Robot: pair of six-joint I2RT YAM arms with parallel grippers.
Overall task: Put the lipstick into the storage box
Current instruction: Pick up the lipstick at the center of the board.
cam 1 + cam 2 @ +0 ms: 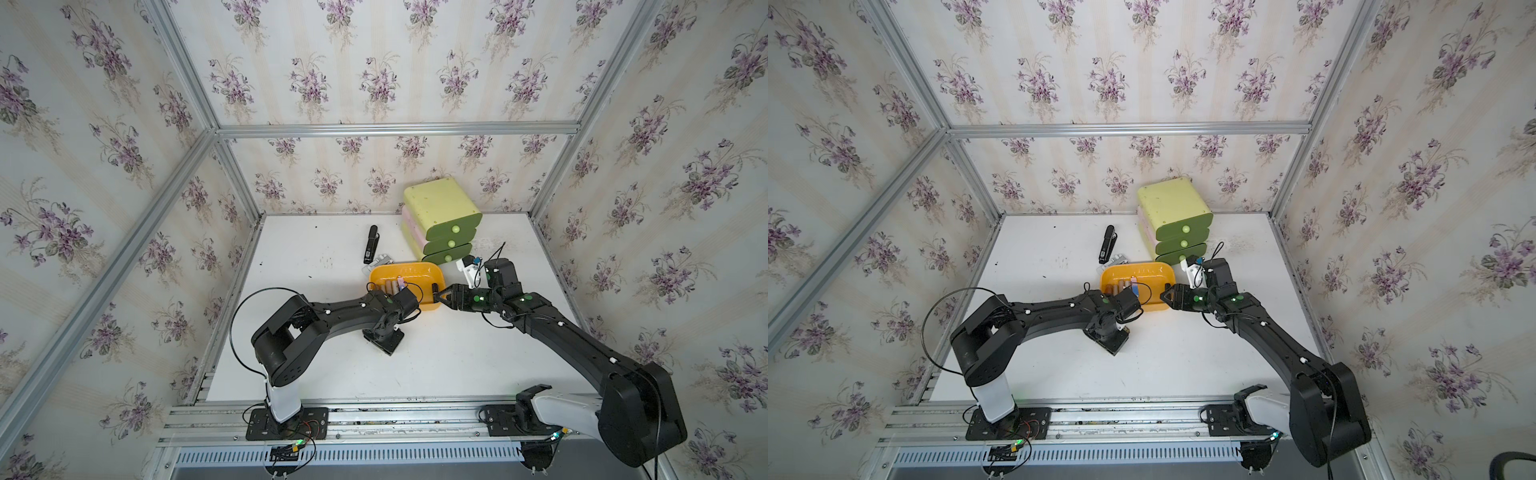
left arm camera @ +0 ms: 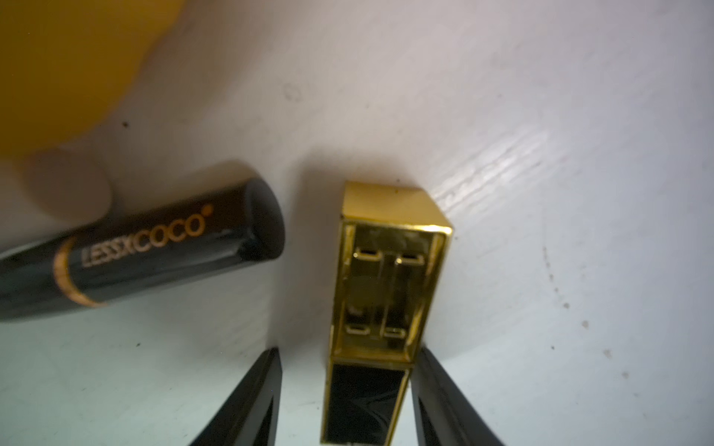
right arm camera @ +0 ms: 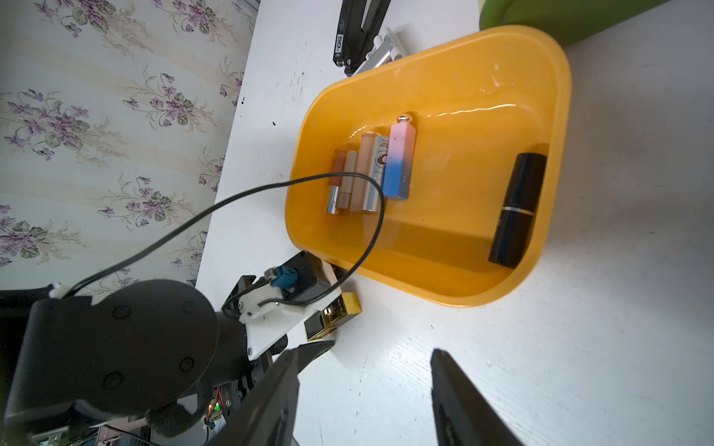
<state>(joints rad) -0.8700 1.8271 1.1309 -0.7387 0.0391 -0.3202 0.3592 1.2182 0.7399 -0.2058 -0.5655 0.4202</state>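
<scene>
The lipstick (image 2: 386,285) I am after is the square gold-and-black one. It lies flat on the white table (image 2: 541,116), outside the storage box (image 3: 556,77) and just beside its six o'clock wall.

In the left wrist view it sits right between the fingers of the left gripper (image 2: 347,350). Its long axis runs straight out ahead of the gripper, gold end leading, so the jaws would close across its narrow width. They stand narrowly apart around it: one finger looks close against its side, while the other shows a strip of bare table. I judge that it is bracketed but not yet gripped.

A black tube (image 2: 154,255) lies just beside it at an angle, close enough to get caught in a careless squeeze.

In a top view the box centre lies at about one o'clock from the left gripper (image 1: 382,338), so the carry is short. The left forearm comes in from eight o'clock with the wrist bent steeply down to the table.

The right gripper (image 3: 382,347) hangs at the box's four o'clock corner, jaws moderately apart and empty. It is farther from the lipstick than the left.
</scene>
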